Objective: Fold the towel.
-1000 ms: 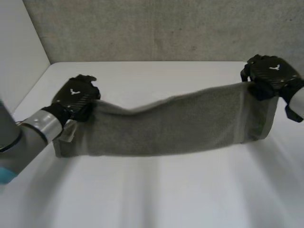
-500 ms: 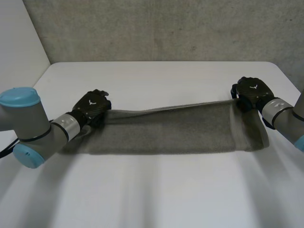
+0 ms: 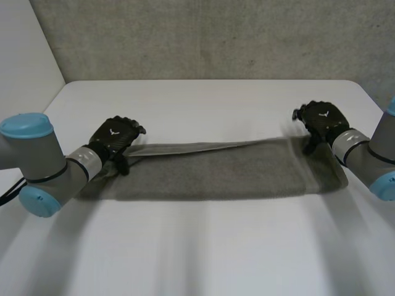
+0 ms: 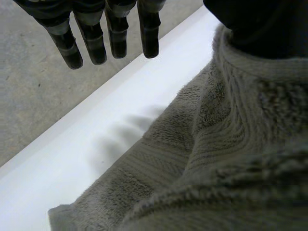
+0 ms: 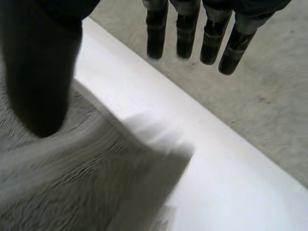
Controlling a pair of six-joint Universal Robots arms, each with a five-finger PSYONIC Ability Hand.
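With left robot hand (image 3: 114, 139) and right robot hand (image 3: 321, 120) straight-fingered, gripping nothing, I should lift both straight off the long grey terry towel (image 3: 216, 169).

- The towel (image 3: 216, 169) lies on the table (image 3: 203, 246), stretched as a long band from left to right
- The left robot hand (image 3: 114, 139) is at the towel's left end, on its far edge
- The right robot hand (image 3: 322, 120) is at the towel's right end, at the far corner
- In both wrist views the towel lies under the palm, with the fingers (image 4: 117, 41) reaching past its far edge over bare table
- A wall (image 3: 203, 37) stands behind the table
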